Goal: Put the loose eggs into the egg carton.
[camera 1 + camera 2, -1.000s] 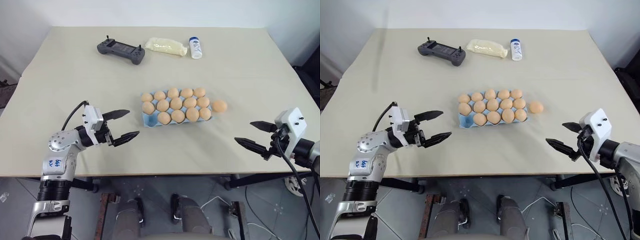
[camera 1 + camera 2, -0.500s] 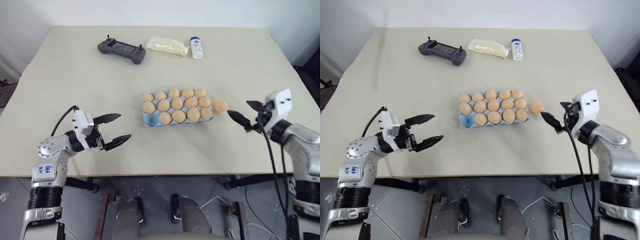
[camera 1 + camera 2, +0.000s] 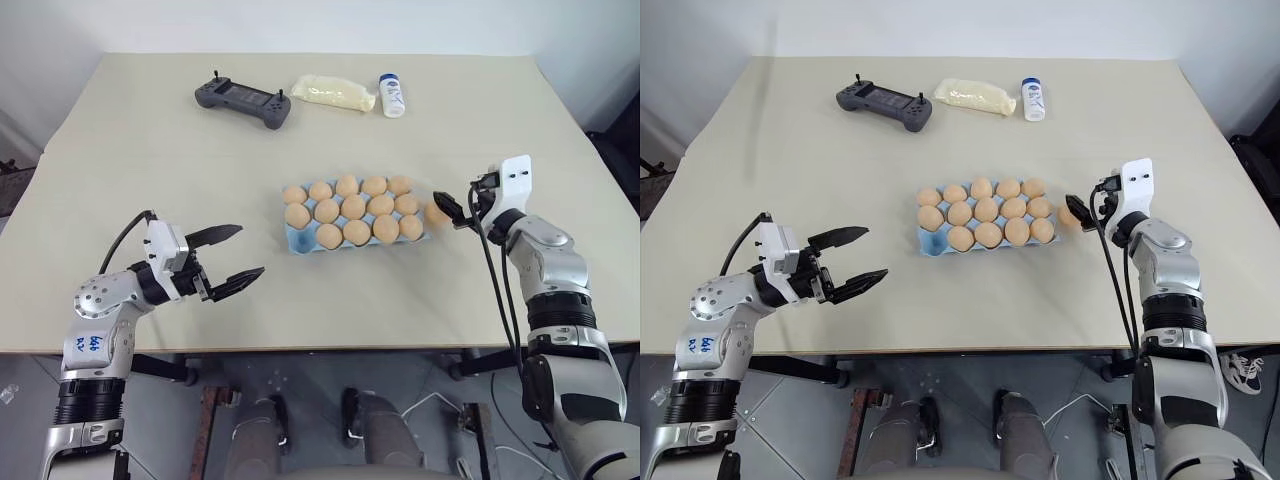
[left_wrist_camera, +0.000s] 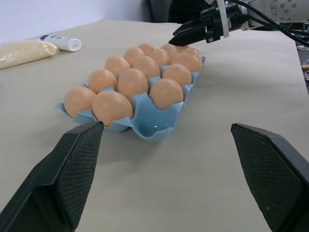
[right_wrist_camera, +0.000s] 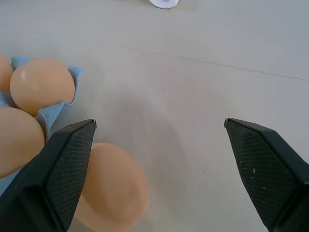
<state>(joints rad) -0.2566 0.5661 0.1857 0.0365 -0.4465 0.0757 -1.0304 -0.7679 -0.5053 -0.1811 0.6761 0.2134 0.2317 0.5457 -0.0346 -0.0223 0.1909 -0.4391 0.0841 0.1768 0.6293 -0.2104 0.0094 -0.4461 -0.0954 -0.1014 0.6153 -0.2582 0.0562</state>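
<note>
Reaching wide-released, the right hand (image 3: 452, 212) is just above the loose egg (image 5: 113, 193) beside the egg carton (image 3: 296, 238); left hand (image 3: 236, 254) released.

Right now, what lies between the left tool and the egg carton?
Only bare table: the left eye view shows nothing between the open left tool and the egg carton.

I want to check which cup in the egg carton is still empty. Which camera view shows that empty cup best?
The left wrist view: the empty cup sits at the egg carton's near corner, close and unblocked. Both head views show it only as a small blue gap at the front-left corner. The right wrist view catches just the carton's opposite end.
</note>
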